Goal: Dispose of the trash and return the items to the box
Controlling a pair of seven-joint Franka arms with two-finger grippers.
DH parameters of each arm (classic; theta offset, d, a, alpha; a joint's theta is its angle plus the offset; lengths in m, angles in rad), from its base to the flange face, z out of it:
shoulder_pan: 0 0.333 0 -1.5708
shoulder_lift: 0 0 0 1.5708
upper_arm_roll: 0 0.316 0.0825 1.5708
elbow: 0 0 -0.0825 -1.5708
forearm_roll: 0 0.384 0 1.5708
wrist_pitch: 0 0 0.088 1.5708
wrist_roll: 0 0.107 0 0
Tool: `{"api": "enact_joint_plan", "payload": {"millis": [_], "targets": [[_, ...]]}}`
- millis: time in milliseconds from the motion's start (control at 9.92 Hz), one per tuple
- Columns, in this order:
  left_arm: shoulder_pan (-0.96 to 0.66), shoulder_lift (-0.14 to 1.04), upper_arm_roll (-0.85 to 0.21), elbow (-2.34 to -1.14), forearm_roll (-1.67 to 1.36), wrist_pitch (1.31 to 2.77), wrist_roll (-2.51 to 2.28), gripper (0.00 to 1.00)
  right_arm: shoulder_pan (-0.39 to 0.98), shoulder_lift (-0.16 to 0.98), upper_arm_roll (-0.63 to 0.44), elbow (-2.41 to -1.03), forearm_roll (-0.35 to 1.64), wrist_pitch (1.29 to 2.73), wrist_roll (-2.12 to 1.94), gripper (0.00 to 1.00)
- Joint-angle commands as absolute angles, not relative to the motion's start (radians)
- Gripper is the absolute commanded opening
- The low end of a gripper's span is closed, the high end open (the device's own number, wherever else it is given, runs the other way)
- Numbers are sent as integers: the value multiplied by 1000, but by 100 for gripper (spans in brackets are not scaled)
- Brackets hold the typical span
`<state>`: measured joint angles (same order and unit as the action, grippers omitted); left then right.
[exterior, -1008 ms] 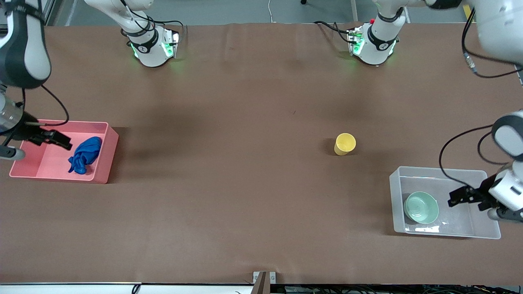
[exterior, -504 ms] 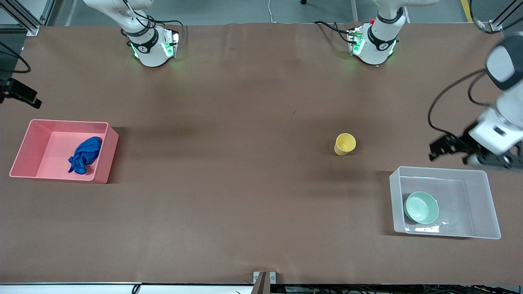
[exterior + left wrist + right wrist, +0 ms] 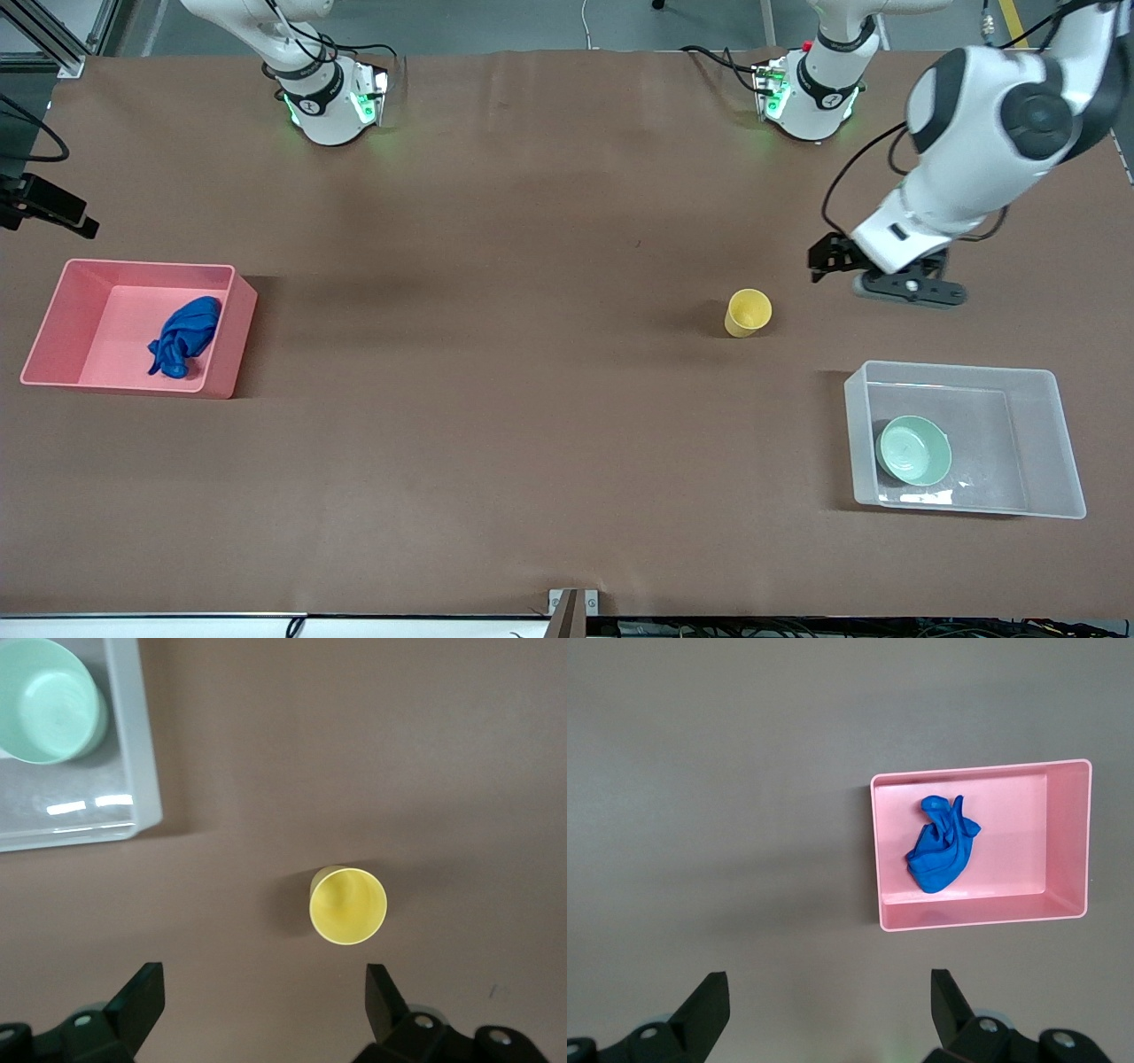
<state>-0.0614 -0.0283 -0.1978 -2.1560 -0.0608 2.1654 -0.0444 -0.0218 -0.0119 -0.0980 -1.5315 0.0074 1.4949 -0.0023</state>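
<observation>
Two of three placements look finished. Wrinkled royal-blue cloth wad [image 3: 184,336] already lying inside the pink opaque rectangular bin [image 3: 229,354] at the right arm's end of the brown worktop [image 3: 496,425], so the trash step reads as done. Pale mint-green round bowl [image 3: 913,450] already resting on the floor of the large clear plastic tub [image 3: 1054,443] at the left arm's end, in the corner toward the middle of the worktop and nearer to the front camera. Still outstanding: the small yellow plastic cup [image 3: 749,312], standing upright and alone on the bare worktop, farther from the front camera than the tub and well apart from it. Left gripper [image 3: 822,259] up in the air over the worktop just beside the cup, on the side toward the left arm's end, jaws spread wide and holding nothing; in the left wrist view the cup sits ahead of the two open fingers [image 3: 384,990], not yet between them. Right gripper [image 3: 53,209] at the right arm's edge of the worktop, away from the bin, waiting, jaws likewise wide and empty. Remaining work, by judgement: grasping the cup and setting it down in the tub beside the bowl.
</observation>
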Motion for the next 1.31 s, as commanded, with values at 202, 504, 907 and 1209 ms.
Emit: {"api": "enact_joint_plan", "payload": {"millis": [202,504,907,1209], "targets": [[-57,167,-242,-2252,-34,2383,-58,95,-44,-17,-89,-1513,8,1485,-21,100],[-57,284,-242,-2261,46,2465,-60,90,-40,-15,-86,-1513,-6,1491,-11,100],[-60,337,-245,-2266,48,2520,-94,17,-37,-15,-84,-1513,-8,1482,20,100],[-58,307,-259,-2276,48,2511,-94,1,-38,-15,-84,-1513,-8,1480,20,100]]}}
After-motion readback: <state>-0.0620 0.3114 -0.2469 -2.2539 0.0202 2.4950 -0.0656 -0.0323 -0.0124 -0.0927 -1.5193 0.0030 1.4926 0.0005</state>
